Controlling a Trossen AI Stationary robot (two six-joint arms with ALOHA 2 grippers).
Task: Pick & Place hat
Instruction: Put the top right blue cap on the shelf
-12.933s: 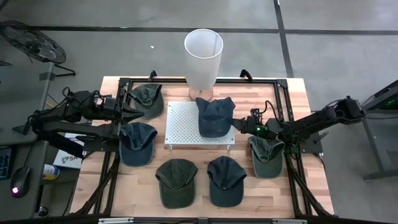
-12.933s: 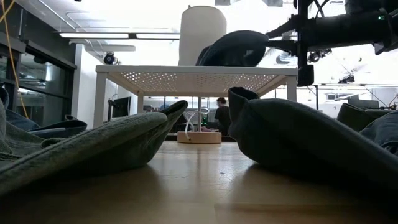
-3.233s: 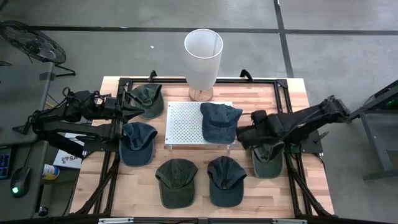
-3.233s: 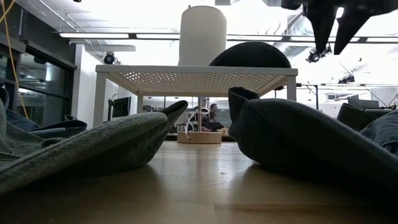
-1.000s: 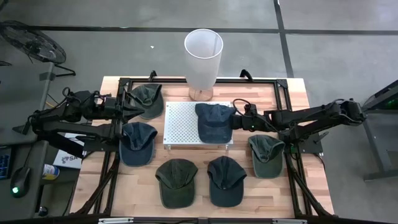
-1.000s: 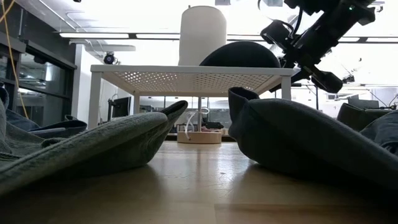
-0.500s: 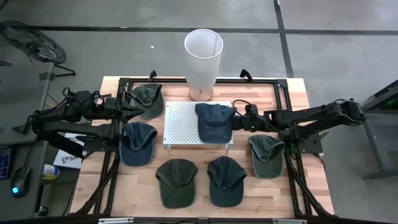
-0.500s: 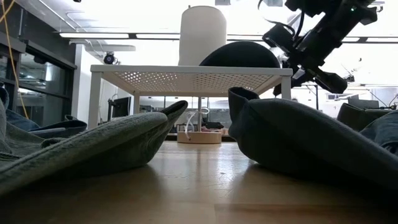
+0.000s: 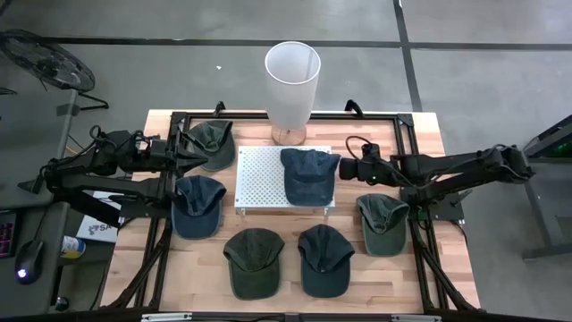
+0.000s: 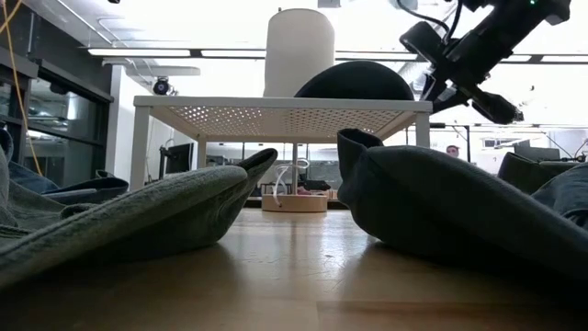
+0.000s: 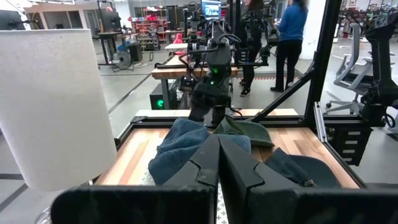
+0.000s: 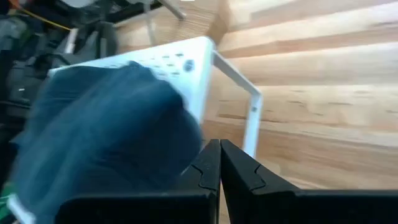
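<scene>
Take the white perforated stand (image 9: 268, 174) in the middle of the counter (image 9: 420, 134) as your reference. Left of it, your left end effector (image 9: 198, 159) is parked with its fingers pressed together and holding nothing. It points toward the stand, between a green cap (image 9: 213, 143) at the counter's back and a blue cap (image 9: 198, 204) nearer the front. Leave that arm where it is.

On the stand itself, toward its right half, sits the blue hat (image 9: 308, 174), crown up, with one edge reaching the stand's right rim. In the low view, its dome (image 10: 356, 81) shows resting on the stand's top.

Just right of the stand, your right end effector (image 9: 345, 171) is level with the hat, close beside its edge. Its fingers are pressed together and grip nothing. The right wrist view shows the hat (image 12: 106, 134) to the left of the closed fingertips (image 12: 217, 165).

The placement looks essentially done, so draw the right arm straight away from the stand. Keep the tips clear of the brim so you don't drag the hat off the rim. Lift before swinging, since another green cap (image 9: 382, 222) lies under that arm, right of the stand.
</scene>
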